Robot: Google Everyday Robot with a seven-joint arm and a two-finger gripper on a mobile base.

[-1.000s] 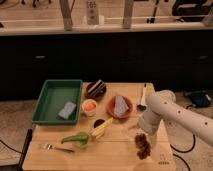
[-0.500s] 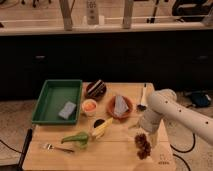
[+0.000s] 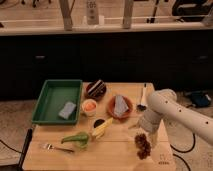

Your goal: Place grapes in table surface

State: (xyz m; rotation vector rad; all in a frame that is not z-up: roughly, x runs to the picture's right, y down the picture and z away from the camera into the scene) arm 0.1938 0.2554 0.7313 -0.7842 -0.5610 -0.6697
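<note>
Reaching in from the right of the grapes (image 3: 142, 145) with a white arm (image 3: 175, 112), bending at the elbow, pointing the hand (image 3: 148, 134) down just above the cluster. Open, not gripping anything. Finding the grapes lying on the surface (image 3: 115, 147). Holding a blue-grey sponge (image 3: 67, 110) in the green tray (image 3: 41, 102) far left of the grapes; carrying a grey folded piece (image 3: 120, 105) on the red plate (image 3: 110, 109) behind-left of the grapes; showing an orange cup (image 3: 89, 106) farther left.
</note>
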